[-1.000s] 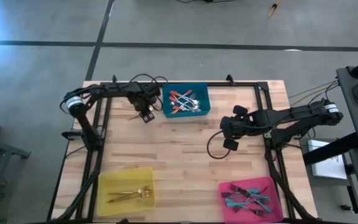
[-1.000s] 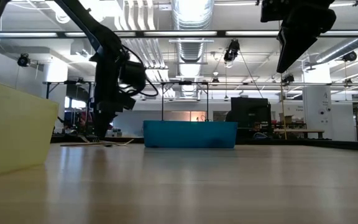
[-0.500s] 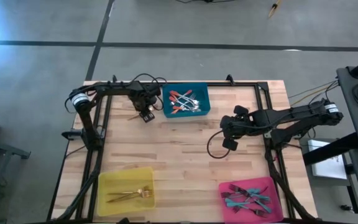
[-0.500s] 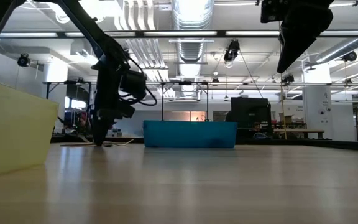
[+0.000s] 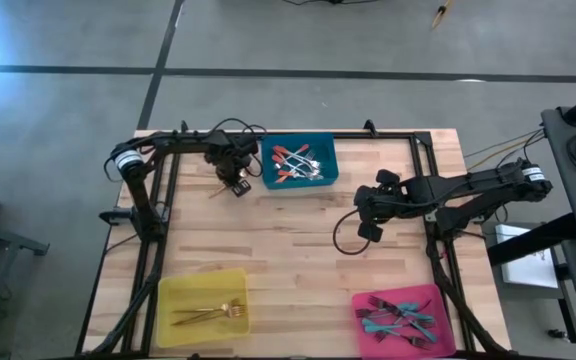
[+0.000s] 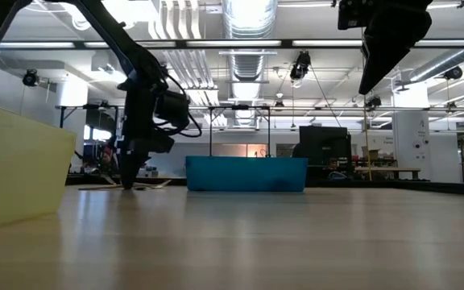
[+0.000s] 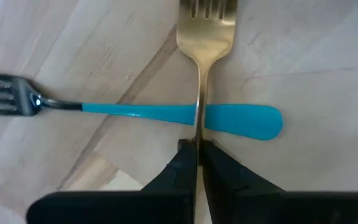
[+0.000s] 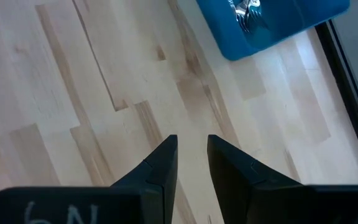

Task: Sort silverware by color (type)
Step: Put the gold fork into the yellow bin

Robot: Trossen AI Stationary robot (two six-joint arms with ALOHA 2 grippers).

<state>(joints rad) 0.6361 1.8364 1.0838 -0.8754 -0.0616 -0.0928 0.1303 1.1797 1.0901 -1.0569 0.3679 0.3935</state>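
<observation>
Fingers of the left gripper [image 7: 197,152] are pinched tight on the thin handle of a gold fork [image 7: 205,37], which lies across a teal-handled fork [image 7: 179,115] on the bare table [image 5: 298,250]; in the high view that gripper [image 5: 236,186] sits upper left of centre, just left of the blue bin [image 5: 298,160]. Low view shows the left gripper [image 6: 127,179] tip down at the table surface, so the gold fork looks gripped but not lifted, my read only. Right gripper [image 8: 191,155] hangs over empty wood with fingers parted a little and nothing between them; in the high view it [image 5: 370,222] is right of centre, waiting. Progress: looks mostly sorted. Blue bin holds red-orange-handled forks [image 5: 293,165], yellow bin [image 5: 203,305] at lower left holds gold forks [image 5: 213,313], pink bin [image 5: 403,318] at lower right holds teal-handled forks [image 5: 398,318]. Left to do, judging by layout: the gold fork goes to the yellow bin, the teal one under it to the pink bin. Hard to see: the two loose forks are barely visible in the high view, mostly hidden by the gripper; exact counts in the bins can't be made out since the pieces overlap; the teal fork's tines are cut off at the left edge of the left wrist view, and the low view hides all bin contents.
</observation>
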